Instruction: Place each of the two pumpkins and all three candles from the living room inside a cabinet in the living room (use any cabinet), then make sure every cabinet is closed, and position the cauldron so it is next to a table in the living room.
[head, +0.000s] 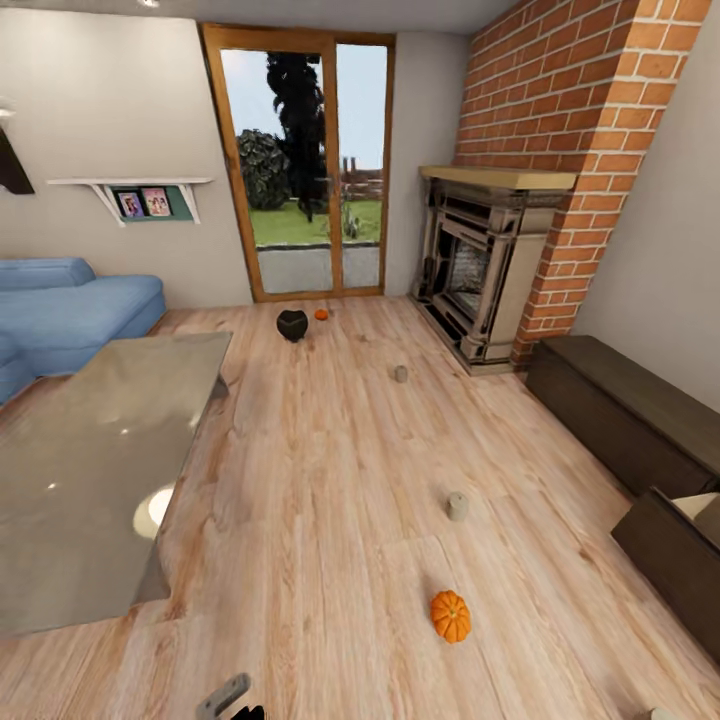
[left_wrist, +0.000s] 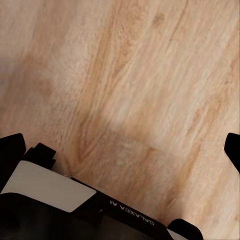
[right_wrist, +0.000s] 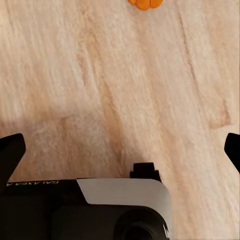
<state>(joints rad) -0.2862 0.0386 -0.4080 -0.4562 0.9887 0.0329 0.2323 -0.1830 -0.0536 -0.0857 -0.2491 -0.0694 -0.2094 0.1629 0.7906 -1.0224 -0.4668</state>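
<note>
Left gripper (left_wrist: 120, 145) spread, over bare floor (left_wrist: 130, 75) | right gripper (right_wrist: 120, 145) spread, pumpkin (right_wrist: 145, 4) beyond

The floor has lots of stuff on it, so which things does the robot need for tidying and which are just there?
For the job:
- near ribbed orange pumpkin
- far small orange pumpkin
- three short round candles
- black cauldron
- long dark-brown wood cabinet, one drawer open
- glass-topped table

Just there:
- blue sofa
- brick fireplace
- wall shelf with photos
</note>
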